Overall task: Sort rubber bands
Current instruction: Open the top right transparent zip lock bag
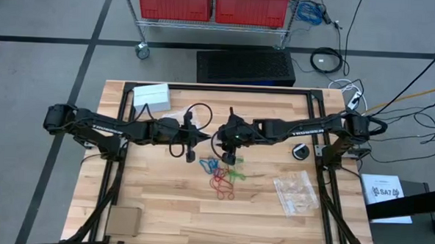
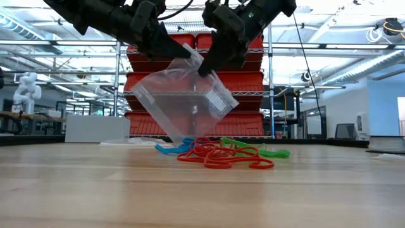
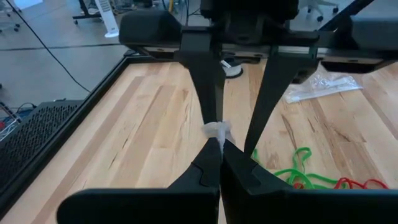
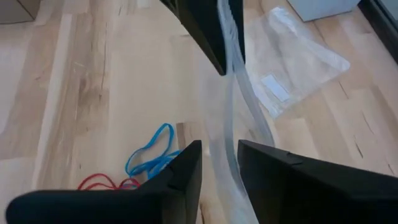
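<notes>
A clear plastic bag [image 2: 183,101] hangs tilted over the middle of the table. My left gripper [image 3: 219,146] is shut on the bag's upper edge. My right gripper [image 4: 219,149] faces it from the right. Its fingers are open and stand on either side of the bag's edge strip [image 4: 229,112]. Both grippers meet above the table's centre in the high view, the left gripper [image 1: 191,153] and the right gripper [image 1: 229,156]. The rubber bands [image 1: 222,177] lie in a loose red, blue and green heap [image 2: 221,155] on the wood, just below and nearer than the grippers. My left gripper pinches a small bunched bit of the bag's upper edge [image 3: 217,130] between its two fingertips, coming nearly level from the table's left. The bag hangs below the fingers, tilted, with its lowest corner [image 2: 177,140] close to the table by the rubber bands. My right gripper has the bag's edge strip running between its fingers. I cannot tell whether either finger touches it.
Another clear bag [image 4: 292,62] lies flat on the wood on the left arm's side of the table. More clear bags [image 1: 297,193] lie at the right front. A white box [image 1: 151,97] sits at the far left. A cardboard piece [image 1: 123,222] is at the near left, a black round object [image 1: 301,152] at the right.
</notes>
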